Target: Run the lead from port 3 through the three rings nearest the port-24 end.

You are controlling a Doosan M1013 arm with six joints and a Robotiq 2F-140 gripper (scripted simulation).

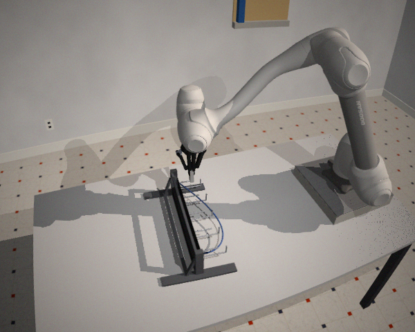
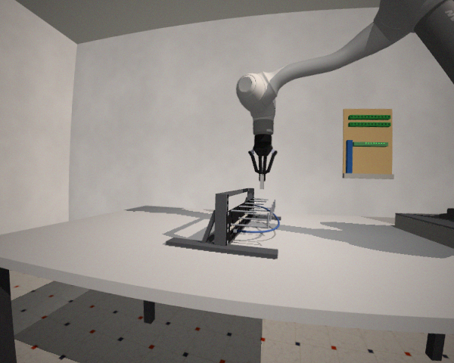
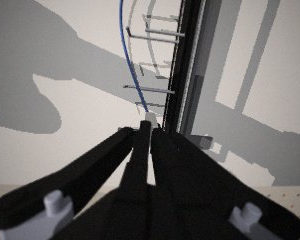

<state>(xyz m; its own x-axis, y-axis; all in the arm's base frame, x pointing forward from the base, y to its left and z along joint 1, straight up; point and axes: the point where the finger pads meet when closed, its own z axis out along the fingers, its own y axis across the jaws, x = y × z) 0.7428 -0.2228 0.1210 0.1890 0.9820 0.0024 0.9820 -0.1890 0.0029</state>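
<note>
Lead (image 3: 131, 65), far end hidden behind gripper (image 3: 146, 131)

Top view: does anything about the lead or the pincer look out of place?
The blue lead bows out in a wide loop in front of the rack, and the pincer hangs shut above the rack's far end, gripping nothing.

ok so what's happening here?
The Doosan arm's gripper hangs just above one end of the patch-panel rack, jaws fully shut with nothing held. The blue lead bows out along the rack's front by the cable rings, apart from the gripper. Which rings it passes through cannot be told.
</note>
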